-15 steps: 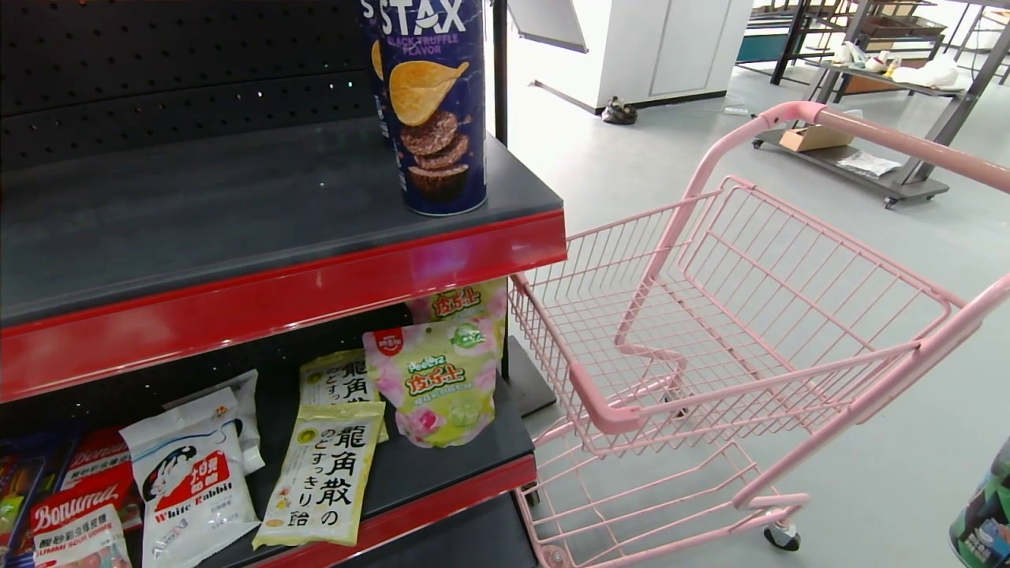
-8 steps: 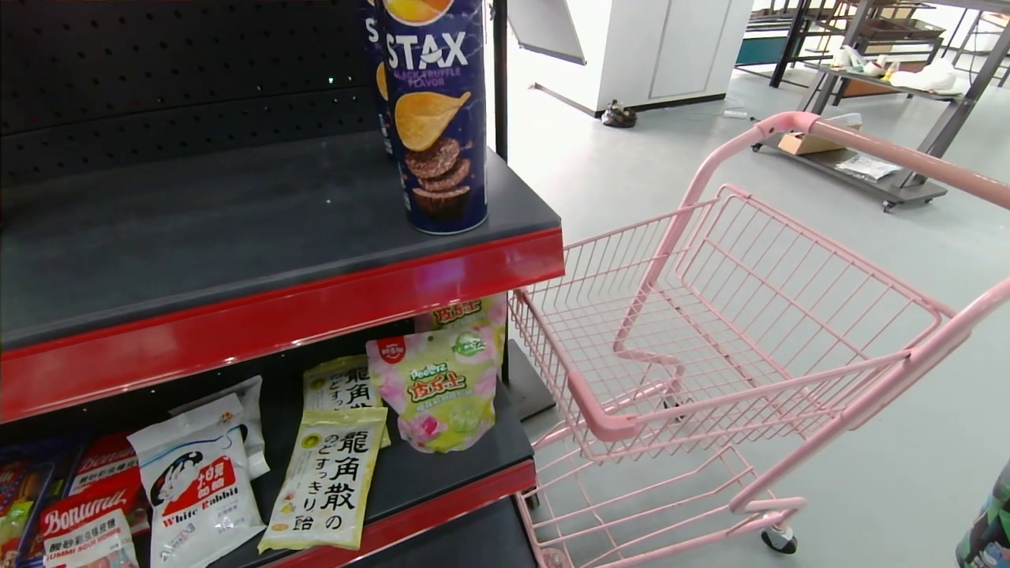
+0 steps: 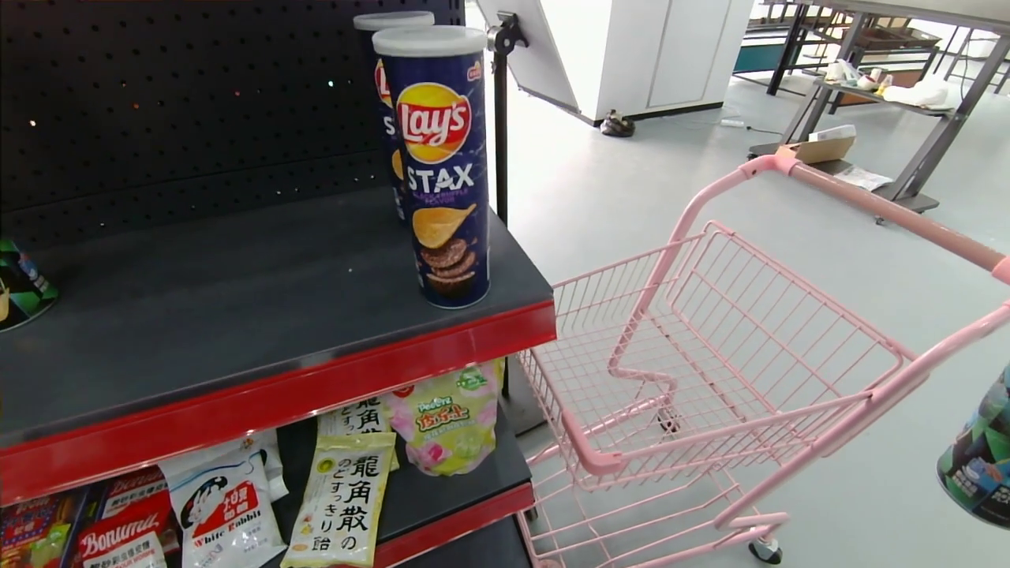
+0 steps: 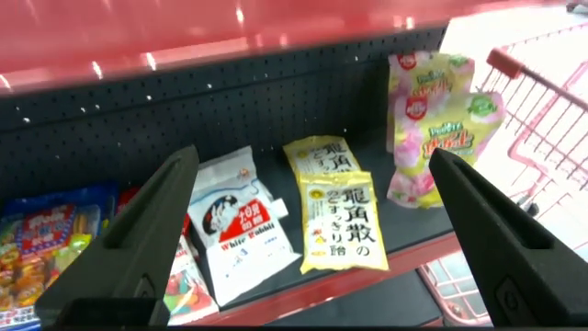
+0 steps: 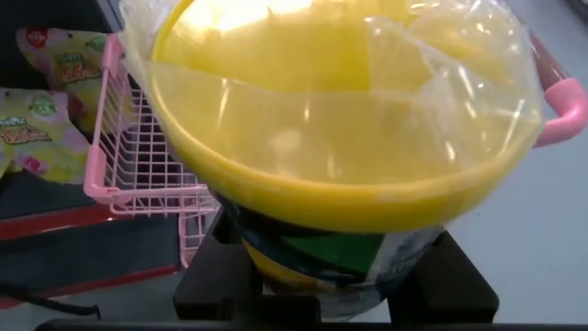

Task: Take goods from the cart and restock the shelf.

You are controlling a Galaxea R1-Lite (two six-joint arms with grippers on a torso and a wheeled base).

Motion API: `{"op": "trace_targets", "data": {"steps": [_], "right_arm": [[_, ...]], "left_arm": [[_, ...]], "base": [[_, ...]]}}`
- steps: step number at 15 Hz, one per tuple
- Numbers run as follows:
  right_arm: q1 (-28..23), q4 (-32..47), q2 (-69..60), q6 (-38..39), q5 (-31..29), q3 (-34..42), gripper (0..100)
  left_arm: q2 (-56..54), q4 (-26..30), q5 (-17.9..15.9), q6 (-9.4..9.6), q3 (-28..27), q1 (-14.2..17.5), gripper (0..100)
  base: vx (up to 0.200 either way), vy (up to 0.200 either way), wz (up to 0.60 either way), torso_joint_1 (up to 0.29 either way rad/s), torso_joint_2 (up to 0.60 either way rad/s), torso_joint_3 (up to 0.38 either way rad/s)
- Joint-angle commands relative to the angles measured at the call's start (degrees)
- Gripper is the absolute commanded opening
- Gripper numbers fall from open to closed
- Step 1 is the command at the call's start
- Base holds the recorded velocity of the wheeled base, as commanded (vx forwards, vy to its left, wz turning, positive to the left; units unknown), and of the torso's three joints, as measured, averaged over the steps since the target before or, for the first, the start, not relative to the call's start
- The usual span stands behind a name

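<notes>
1. head view: a black metal shelf with a red front edge (image 3: 276, 394) is carrying a tall dark blue chip canister with a white lid (image 3: 442, 166), which is standing upright near the top board's right front corner. a second canister of the same kind (image 3: 388, 47) is standing just behind it. a green and black patterned cup (image 3: 20, 284) is sitting at the board's far left. a pink wire shopping cart (image 3: 750, 355) is standing just beside the shelf's right end. a round tub with a green, black and white printed wall (image 3: 978, 457) is hanging in the air to the right of the cart, outside its basket and well apart from the shelf.
2. left wrist view: the left gripper (image 4: 312, 154) is hovering in front of the lower board, its black fingers (image 4: 138, 248) spread wide and released. beyond them a yellow candy bag (image 4: 344, 221), a white sweet bag (image 4: 241, 221) and a pink and green pouch (image 4: 441, 138) are resting on that board.
3. right wrist view: the right gripper (image 5: 335, 280) is grasping the tub, its fingers clenching the lower wall from both sides. the tub's yellow lid under clear film (image 5: 340, 119) is facing the camera, with the cart's pink rim showing past it.
</notes>
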Motion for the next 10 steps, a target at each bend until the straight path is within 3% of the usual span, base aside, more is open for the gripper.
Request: {"op": "trace_targets", "data": {"steps": [1,10], "right_arm": [[0.11,-0.09,3.43,-0.48,0.84,-1.29,0],[1.34,-0.36,5.19,-1.71,1.28,-1.55,0]], "left_arm": [[0.05,-0.02,0.02,-0.01,0.00,0.01,100],[0.05,-0.02,0.02,-0.01,0.00,0.01,100]], "base": [[0.000,0.000,0.00,0.159,-0.53,-0.383],[0.000,0.000,0.00,0.197,-0.56,-0.365]]}}
